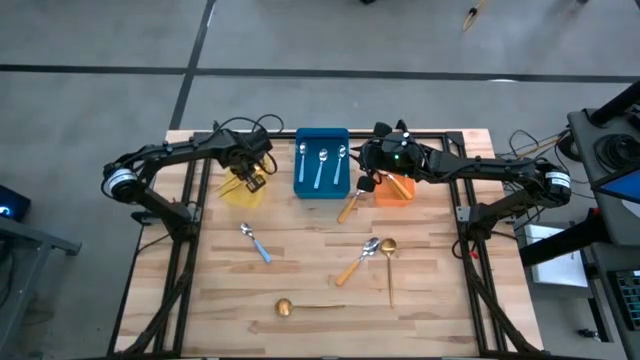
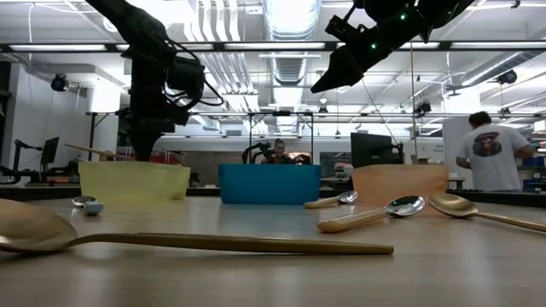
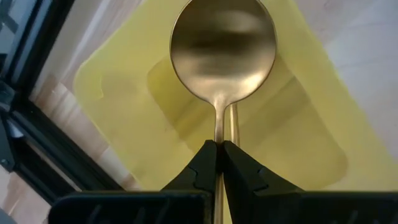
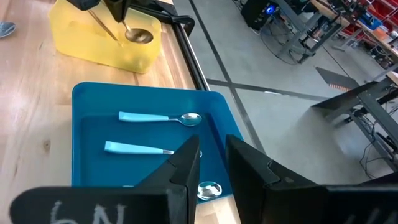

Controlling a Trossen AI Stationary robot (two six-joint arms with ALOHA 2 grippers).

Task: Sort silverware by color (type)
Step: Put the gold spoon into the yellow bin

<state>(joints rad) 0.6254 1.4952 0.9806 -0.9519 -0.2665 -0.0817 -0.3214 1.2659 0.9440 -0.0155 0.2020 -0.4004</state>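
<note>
My left gripper (image 1: 252,182) is shut on a gold spoon (image 3: 222,50) over the yellow bin (image 3: 112,93), bowl end lowest. My right gripper (image 4: 211,155) hovers slightly open above the edge of the blue bin (image 1: 322,185), where three blue-handled spoons (image 4: 158,117) lie flat. On the table lie a blue-handled spoon (image 1: 255,243), an orange-handled spoon (image 1: 357,262), another orange-handled spoon (image 1: 348,206) between the blue and orange bins, and two gold spoons (image 1: 389,265) (image 1: 300,307). My left gripper pinches the gold spoon's thin handle (image 3: 219,134) between its two fingers, a short way above the bowl. The fingers point steeply down. The spoon hangs below them, tilted, with its bowl (image 4: 138,36) down inside the yellow bin; I cannot tell whether it touches the bin's floor.
The orange bin (image 1: 395,188) stands at the back right, beside my right arm. The three bins line the table's far edge. The near half of the wooden table (image 1: 220,300) holds only the loose spoons. A person (image 2: 490,149) stands in the room behind.
</note>
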